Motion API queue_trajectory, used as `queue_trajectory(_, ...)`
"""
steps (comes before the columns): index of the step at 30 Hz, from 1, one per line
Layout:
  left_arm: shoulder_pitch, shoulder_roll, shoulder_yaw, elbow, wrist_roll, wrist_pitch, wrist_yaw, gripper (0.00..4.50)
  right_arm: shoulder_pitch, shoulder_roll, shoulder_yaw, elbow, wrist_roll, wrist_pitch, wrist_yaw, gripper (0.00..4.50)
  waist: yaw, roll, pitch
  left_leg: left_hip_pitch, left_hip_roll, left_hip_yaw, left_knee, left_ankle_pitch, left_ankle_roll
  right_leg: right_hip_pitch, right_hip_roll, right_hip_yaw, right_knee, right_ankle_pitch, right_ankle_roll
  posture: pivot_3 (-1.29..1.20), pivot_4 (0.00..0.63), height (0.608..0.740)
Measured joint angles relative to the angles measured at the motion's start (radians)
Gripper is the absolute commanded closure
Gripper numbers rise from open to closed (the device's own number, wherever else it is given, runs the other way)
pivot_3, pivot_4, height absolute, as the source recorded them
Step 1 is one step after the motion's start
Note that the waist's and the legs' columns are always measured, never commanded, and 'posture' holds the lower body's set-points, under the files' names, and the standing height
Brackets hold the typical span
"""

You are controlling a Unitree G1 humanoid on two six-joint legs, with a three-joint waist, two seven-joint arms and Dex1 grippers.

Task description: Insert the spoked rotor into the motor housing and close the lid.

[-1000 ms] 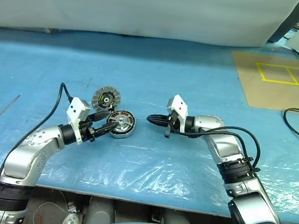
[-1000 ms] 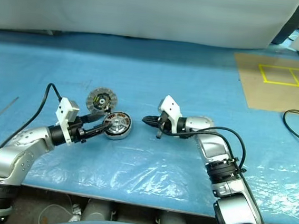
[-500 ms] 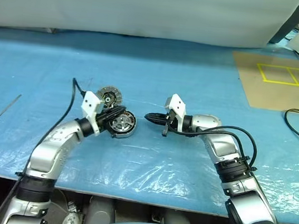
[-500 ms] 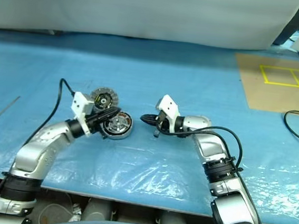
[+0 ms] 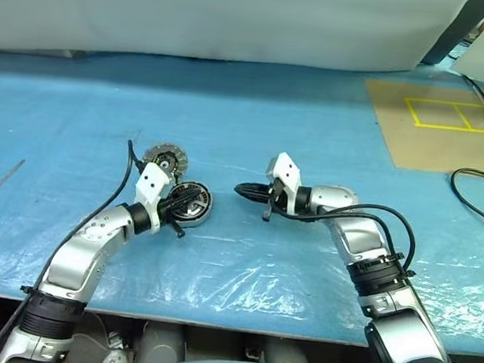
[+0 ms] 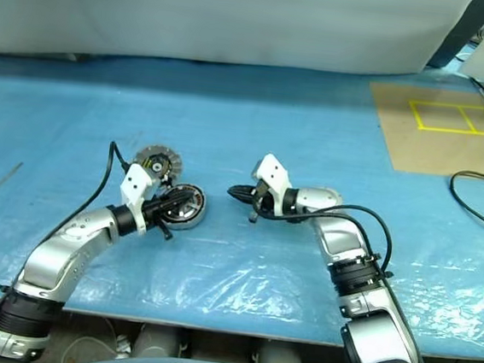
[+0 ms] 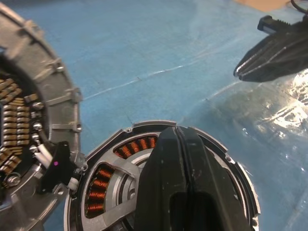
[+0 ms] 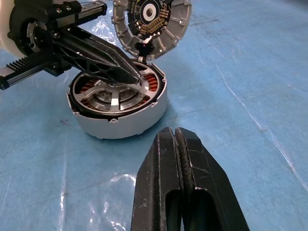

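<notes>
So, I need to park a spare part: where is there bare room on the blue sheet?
Free: the wide stretch between the lid and the white backdrop, and between the right gripper and the brown board. Crowded: around the motor housing, where the left gripper rests.

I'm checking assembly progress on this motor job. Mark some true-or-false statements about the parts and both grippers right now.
1. The silver spoked rotor sits inside the round silver motor housing. True.
2. The flat round lid with the grey segmented ring covers the housing. False: it leans beside the housing, which is uncovered.
3. The left gripper is shut, its tips over the rotor. True.
4. The right gripper is clamped on the lid. False: it is shut on nothing, apart from the housing.
5. The parts rest on a blue sheet. True.
</notes>
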Motion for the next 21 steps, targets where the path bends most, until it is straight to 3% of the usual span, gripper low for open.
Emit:
queue_trajectory(5,-0.002,-0.012,0.052,0.003,-0.038,-0.014,-0.006,4.49,-0.003,0.008,0.001,0.007,-0.002,-0.005,0.001,4.50,0.005,0.000,0.000,-0.001,0.000,0.000,0.000,0.000,0.000,0.000,0.000,0.000,-0.001,0.000,0.000,0.00,0.150,0.740)
queue_trajectory(21,0.043,0.030,0.008,-0.015,0.032,-0.025,0.003,4.49,-0.003,0.007,0.001,0.007,-0.004,-0.005,0.001,4.50,0.004,0.000,0.000,0.001,-0.001,0.000,-0.001,0.000,0.000,0.001,-0.001,0.000,-0.001,0.000,0.000,0.00,0.150,0.740)
